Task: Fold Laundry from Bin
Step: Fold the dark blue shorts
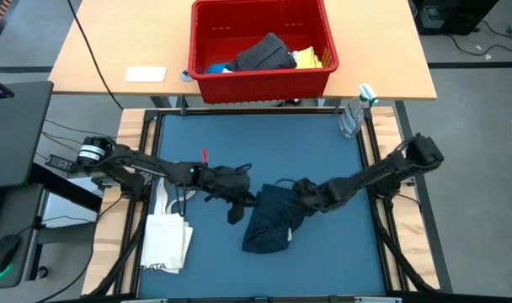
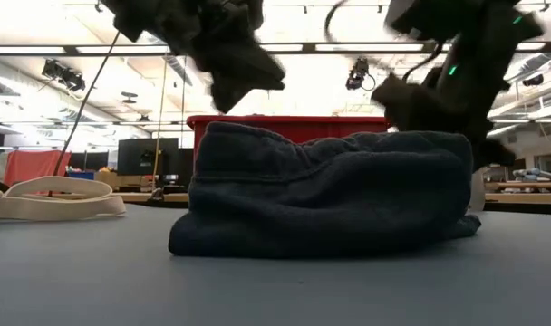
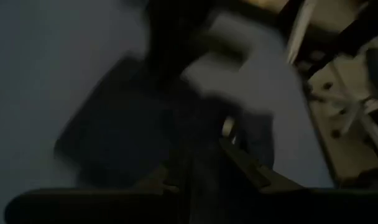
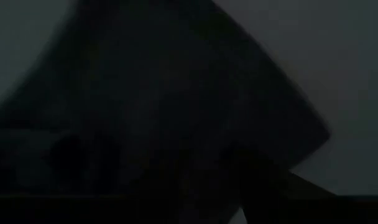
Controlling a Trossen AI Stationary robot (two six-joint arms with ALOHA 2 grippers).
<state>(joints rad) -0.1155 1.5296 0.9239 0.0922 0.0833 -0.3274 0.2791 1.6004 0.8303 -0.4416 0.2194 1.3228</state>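
Note:
A dark navy cloth lies folded in layers on the blue mat, near its middle. My left gripper hangs just off the cloth's left edge and above it. My right gripper is over the cloth's far right corner, close above its top; whether it touches, I cannot tell. The right wrist view is filled by the dark cloth. The red bin stands beyond the mat's far edge. It holds a dark grey piece, a yellow piece and a blue piece.
A cream tote bag lies at the mat's near left, its handles looped on the mat. A clear bottle stands at the mat's far right corner. A flat white thing lies on the wooden table left of the bin.

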